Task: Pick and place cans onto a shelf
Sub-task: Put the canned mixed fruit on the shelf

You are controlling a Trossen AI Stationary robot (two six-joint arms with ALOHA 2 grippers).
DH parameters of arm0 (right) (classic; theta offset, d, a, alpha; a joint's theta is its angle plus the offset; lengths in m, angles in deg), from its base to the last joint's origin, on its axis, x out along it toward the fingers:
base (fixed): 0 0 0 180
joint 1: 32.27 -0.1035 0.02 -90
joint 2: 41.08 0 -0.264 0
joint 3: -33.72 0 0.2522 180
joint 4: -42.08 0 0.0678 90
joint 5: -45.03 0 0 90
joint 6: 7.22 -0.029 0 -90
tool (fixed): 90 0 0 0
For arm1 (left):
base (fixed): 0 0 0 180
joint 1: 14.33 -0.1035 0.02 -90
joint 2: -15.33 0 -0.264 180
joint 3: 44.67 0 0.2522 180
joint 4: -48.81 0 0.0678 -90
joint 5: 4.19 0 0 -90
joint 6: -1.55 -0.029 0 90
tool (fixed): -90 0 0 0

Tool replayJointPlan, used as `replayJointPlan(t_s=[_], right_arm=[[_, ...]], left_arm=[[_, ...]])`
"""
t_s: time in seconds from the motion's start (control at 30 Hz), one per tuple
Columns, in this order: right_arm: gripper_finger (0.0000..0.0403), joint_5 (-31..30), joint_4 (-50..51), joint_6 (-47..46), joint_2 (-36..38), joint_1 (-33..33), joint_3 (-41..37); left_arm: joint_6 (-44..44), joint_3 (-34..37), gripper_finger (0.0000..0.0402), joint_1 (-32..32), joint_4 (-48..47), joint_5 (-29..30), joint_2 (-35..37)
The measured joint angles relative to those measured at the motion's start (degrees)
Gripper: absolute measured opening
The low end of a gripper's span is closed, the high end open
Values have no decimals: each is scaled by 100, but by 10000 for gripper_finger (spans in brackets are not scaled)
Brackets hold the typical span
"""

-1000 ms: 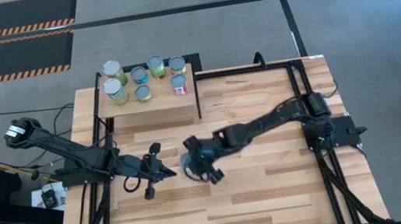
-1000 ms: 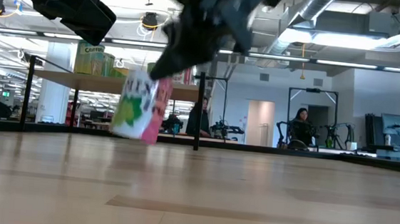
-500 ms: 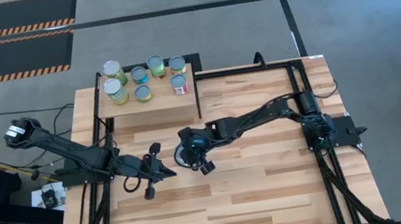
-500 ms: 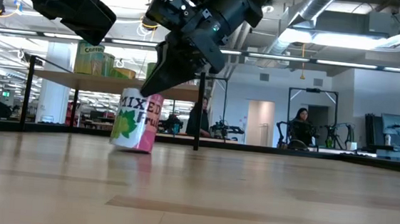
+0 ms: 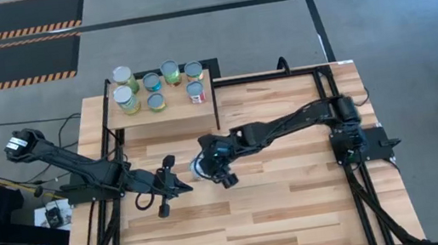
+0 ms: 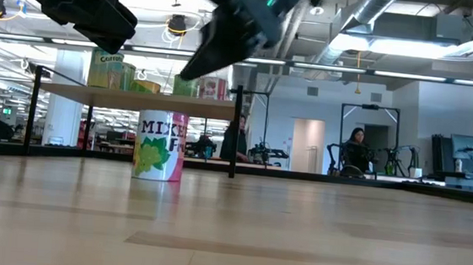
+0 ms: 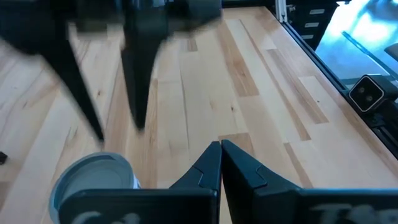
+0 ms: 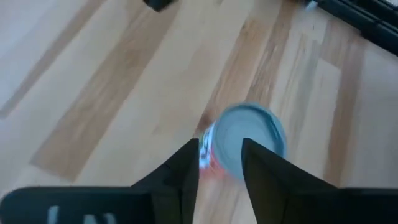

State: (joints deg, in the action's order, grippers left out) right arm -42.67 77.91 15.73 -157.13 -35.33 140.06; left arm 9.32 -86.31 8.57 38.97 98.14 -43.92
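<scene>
pale planks fill the desk (image 5: 299, 206), and an open workroom is seen beyond it in the low view. the right claw (image 5: 211, 172) is held just above a lone can (image 6: 159, 146), its fingers (image 8: 186, 163) spread with a clear gap between them and nothing pinched. directly beneath that claw the can is found standing upright on the desk, free of any contact; in the right wrist view its round top (image 8: 250, 139) is seen past the fingertips.

compared with a second ago, quite a change is noted: the can was then tilted and gripped, half a second ago it was being set down, and now it is upright and released, with the claw lifted clear and widened.

the left claw (image 5: 178, 187) is parked beside the can, its fingers (image 7: 221, 163) pressed together and empty. well beyond both claws, at the desk's far edge, the shelf (image 5: 166, 113) is seen carrying seven other cans (image 5: 153, 82).

as for handling, the can is judged rigid and moderately heavy if full, with a smooth label that could slip. a hold across the cylindrical wall, around mid-height with the fingers on opposite sides, would probably be safest; a grip near the rim risks tipping it.
</scene>
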Motion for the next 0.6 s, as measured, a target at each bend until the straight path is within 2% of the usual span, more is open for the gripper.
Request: replayJointPlan(t_s=[0.07, 0.17, 0.27, 0.3, 0.47, 0.6], right_arm=[[133, -69, 380, -37, 239, -24, -19], [84, -139, 408, -134, 659, -65, -591], [21, -132, -552, -222, 1121, -129, -1631], [13, -133, -961, -298, 1282, -146, -2028], [21, -185, -3304, -886, 2039, -143, -3850], [7, -263, -4942, -981, 2738, -54, -5022]], left_arm=[[0, 0, 0, 2, 2, 4, 0], [1, 0, 0, 2, 18, 34, 0], [0, 0, 0, 2, 43, 202, 0], [0, 0, 0, 2, 54, 249, -1], [88, 0, 0, 2, 68, 441, -1], [261, -19, 0, 2, 38, 651, -2]])
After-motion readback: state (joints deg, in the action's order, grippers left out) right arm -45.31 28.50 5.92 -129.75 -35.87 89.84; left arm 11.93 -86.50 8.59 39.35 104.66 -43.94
